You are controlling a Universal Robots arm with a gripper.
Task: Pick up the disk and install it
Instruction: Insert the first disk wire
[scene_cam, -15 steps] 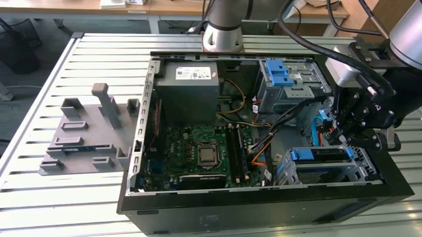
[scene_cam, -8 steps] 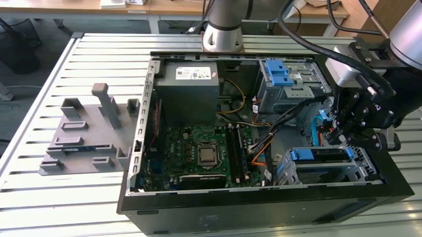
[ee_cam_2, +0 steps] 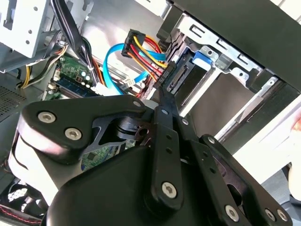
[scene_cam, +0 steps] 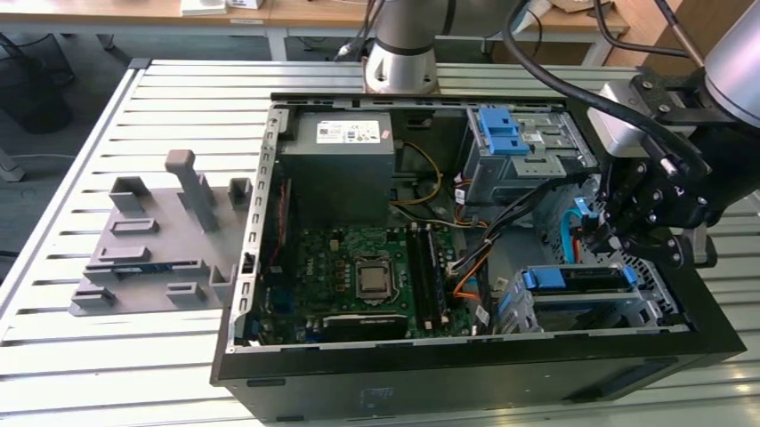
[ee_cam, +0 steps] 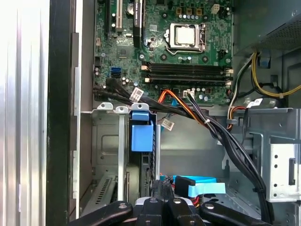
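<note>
We see the black linkage gripper [scene_cam: 642,233] lowered into the open black computer case [scene_cam: 475,374], at the silver metal drive cage [scene_cam: 594,298] on the exterior view's right. The disk [scene_cam: 578,279] — a flat silver drive in a blue plastic frame — sits slotted in that cage, its blue tab [ee_cam: 141,134] standing on edge in the first wrist view. The fingers appear pressed together near the connector end, beside the red-yellow-black power cable [ee_cam_2: 143,52]. We judge seating best done by pressing squarely along the rails — keeping clear of the light-blue data cable [ee_cam_2: 117,66].
</note>
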